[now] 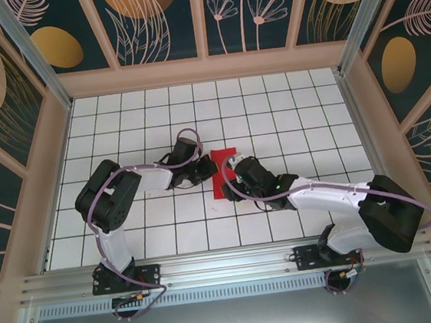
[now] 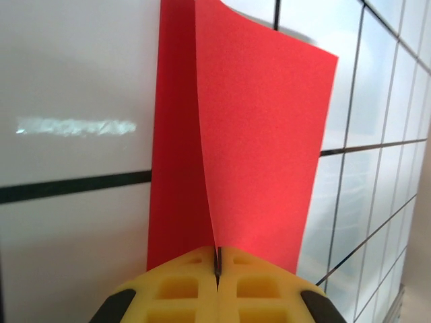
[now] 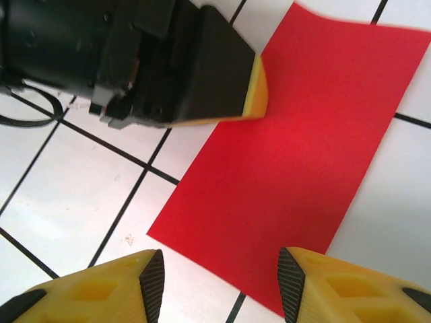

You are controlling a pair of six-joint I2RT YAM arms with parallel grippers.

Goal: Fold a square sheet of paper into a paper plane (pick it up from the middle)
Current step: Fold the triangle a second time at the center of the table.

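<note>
- The left claw [image 2: 217, 266] has its yellow pads [image 2: 178, 289] pressed together, pinching an edge of the square sheet of paper [image 2: 266, 141].
- Straight ahead of that pinch the red paper runs away from the claw. There is a darker strip on the left and a brighter, slightly curved face on the right, and the two meet along a line that runs down into the closed pads.
- From the right wrist camera the sheet looks like a long rectangle rather than a square, so it appears doubled over. It lies mostly flat on the white grid-tiled table [image 1: 288, 115].
- The right claw [image 3: 221, 272] has its fingers [image 3: 101, 293] spread wide apart and grips nothing.
- The sheet's near end lies just ahead of the right claw and between its two tips. The right-hand tip overlaps the paper's near corner in that view, but I cannot tell whether it touches.
- Further ahead of the right claw and to its left, the black body of the left claw meets the paper's long edge, one yellow pad showing at the contact.
- From the overhead camera the two claws face each other with the red sheet between them, the left claw at its left edge and the right claw over its right side.
- Beyond both claws the tiles reach the floral wall panels [image 1: 154, 21].
</note>
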